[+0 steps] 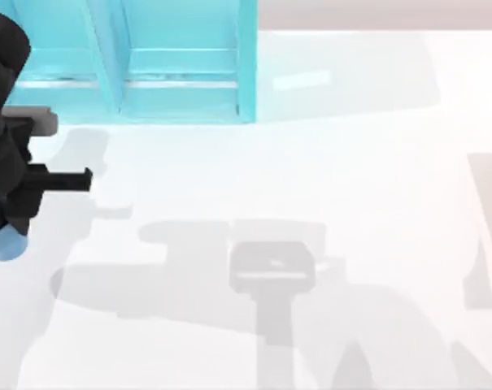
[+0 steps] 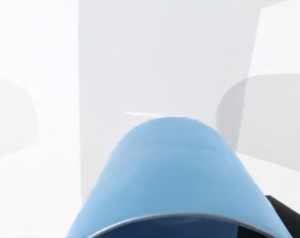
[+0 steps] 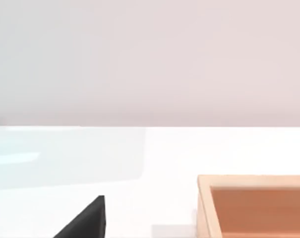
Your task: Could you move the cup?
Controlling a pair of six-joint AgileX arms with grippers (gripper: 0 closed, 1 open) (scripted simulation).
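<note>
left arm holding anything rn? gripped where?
Most likely the cup: it sits right under the left arm at the table's left edge and fills the left wrist view, rim nearest the camera. The contact spot is hidden, so cannot tell.

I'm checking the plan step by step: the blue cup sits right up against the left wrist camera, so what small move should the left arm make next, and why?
Probably carry the cup slowly inward from the table's left edge. The left arm is at that edge with the cup's blue just below it, and the left wrist view has the cup's wall close up, suggesting it is in hand.
</note>
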